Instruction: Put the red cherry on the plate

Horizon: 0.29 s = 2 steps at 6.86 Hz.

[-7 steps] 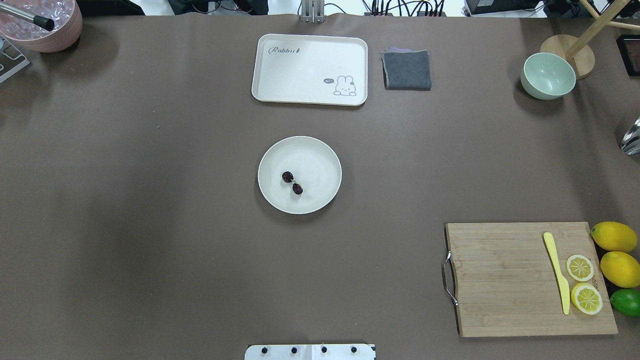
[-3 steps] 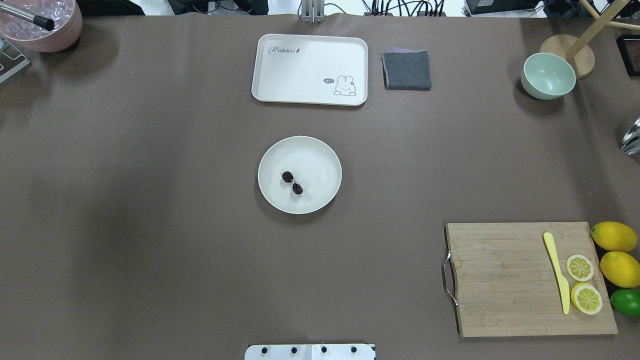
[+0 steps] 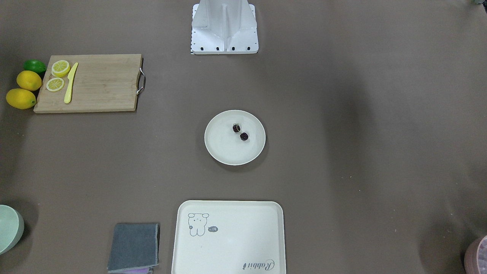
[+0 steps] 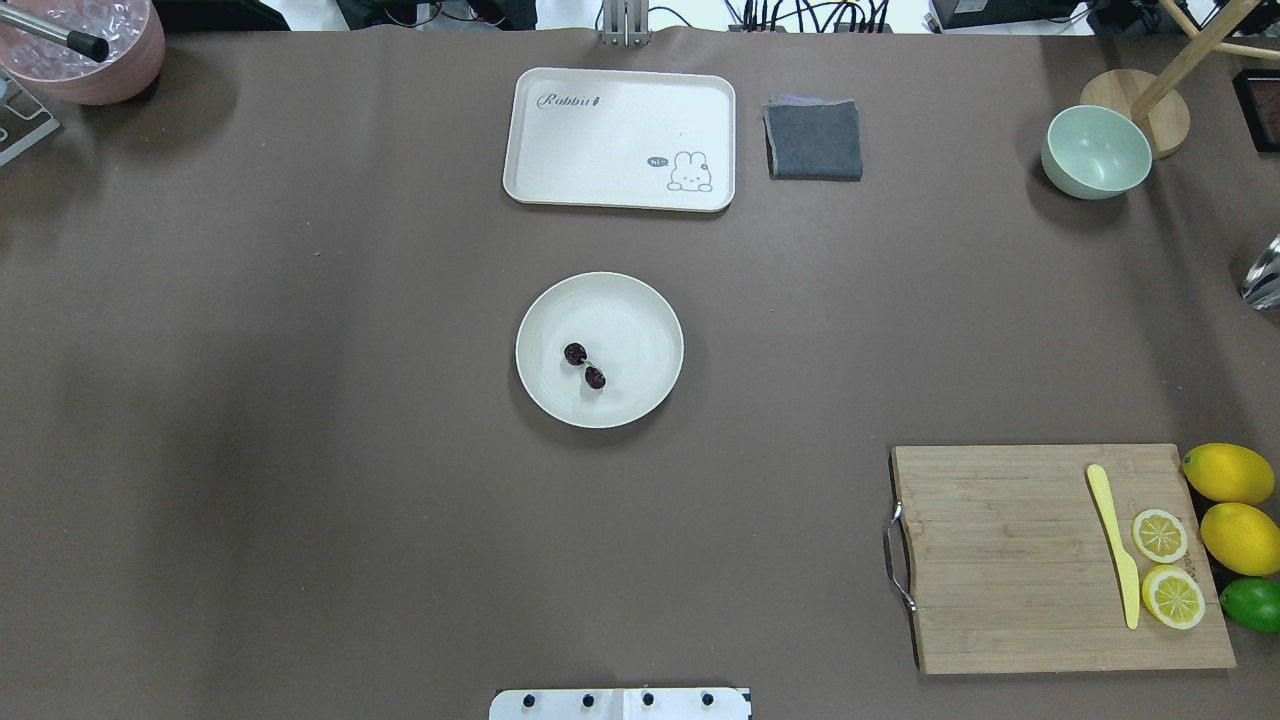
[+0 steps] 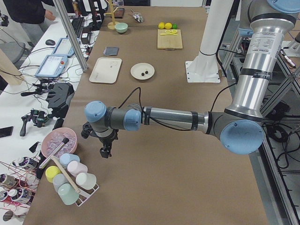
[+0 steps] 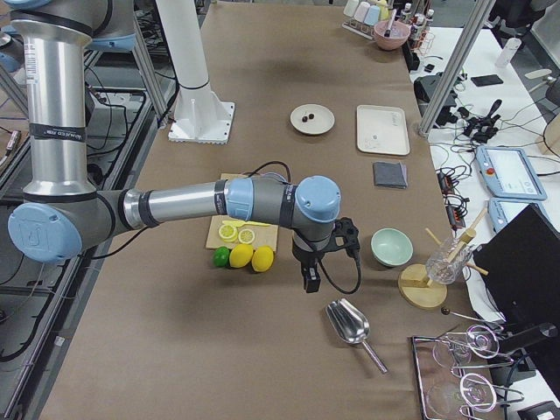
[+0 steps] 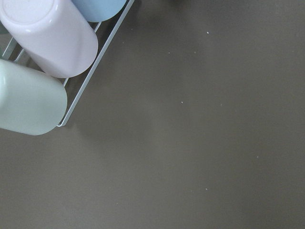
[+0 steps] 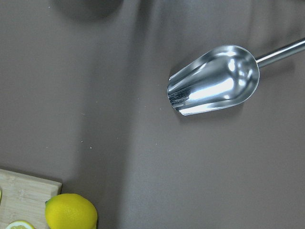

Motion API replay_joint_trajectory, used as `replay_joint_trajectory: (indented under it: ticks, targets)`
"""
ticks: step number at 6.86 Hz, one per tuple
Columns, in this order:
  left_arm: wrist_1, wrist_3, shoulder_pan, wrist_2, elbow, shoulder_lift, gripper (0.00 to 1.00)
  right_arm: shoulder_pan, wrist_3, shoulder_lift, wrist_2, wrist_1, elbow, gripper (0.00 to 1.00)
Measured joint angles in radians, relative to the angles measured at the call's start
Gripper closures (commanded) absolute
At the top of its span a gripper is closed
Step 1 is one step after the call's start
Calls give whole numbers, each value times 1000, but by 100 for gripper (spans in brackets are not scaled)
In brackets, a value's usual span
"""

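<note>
The red cherry, two dark round fruits on joined stems, lies inside the round cream plate at mid-table, slightly left of the plate's middle. The front-facing view shows the same cherry on the plate. Neither gripper is near it. Far off over the table's left end hangs my left gripper, beside a cup rack. Over the right end, my right gripper hangs close to the lemons. Both show only in the side views, so I cannot tell whether either is open or shut.
A rabbit tray and a grey cloth lie beyond the plate. At front right sits a cutting board with lemon slices and a yellow knife. A green bowl and a steel scoop are at the right.
</note>
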<state>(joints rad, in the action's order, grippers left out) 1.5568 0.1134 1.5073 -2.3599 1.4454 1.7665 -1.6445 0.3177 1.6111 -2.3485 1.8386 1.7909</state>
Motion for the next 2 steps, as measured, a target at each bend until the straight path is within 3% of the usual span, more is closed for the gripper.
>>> replay_joint_trajectory:
  ticks: [2]
  targets:
    - [29, 10, 0, -2, 0, -18, 1, 0, -9, 16, 3, -1, -8, 0]
